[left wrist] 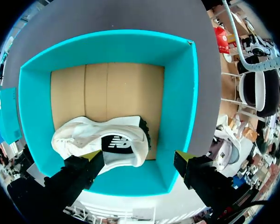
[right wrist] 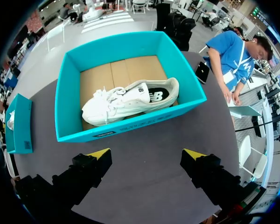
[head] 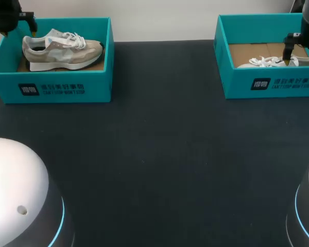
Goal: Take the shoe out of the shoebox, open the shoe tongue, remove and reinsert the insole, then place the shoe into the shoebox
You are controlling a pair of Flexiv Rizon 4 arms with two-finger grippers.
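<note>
Upper left: beige shoe (head: pixel 62 49) lying in left shoebox (head: pixel 56 85), left gripper (left wrist: pixel 139 157) spread open over its heel. Upper right: white shoe (head: pixel 270 62) in right shoebox (head: pixel 273 85); right gripper (right wrist: pixel 146 154) likewise released

The right shoebox (head: pixel 237 80) is cut off, its wall half hiding the shoe (head: pixel 258 62).

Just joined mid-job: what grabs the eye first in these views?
Two bright teal boxes stand out on the dark table. The left shoebox at the far left holds a beige sneaker, and the right shoebox at the far right holds a white sneaker. The left gripper hovers open over the beige sneaker's heel end, and the right gripper is open and empty by its box.
</note>
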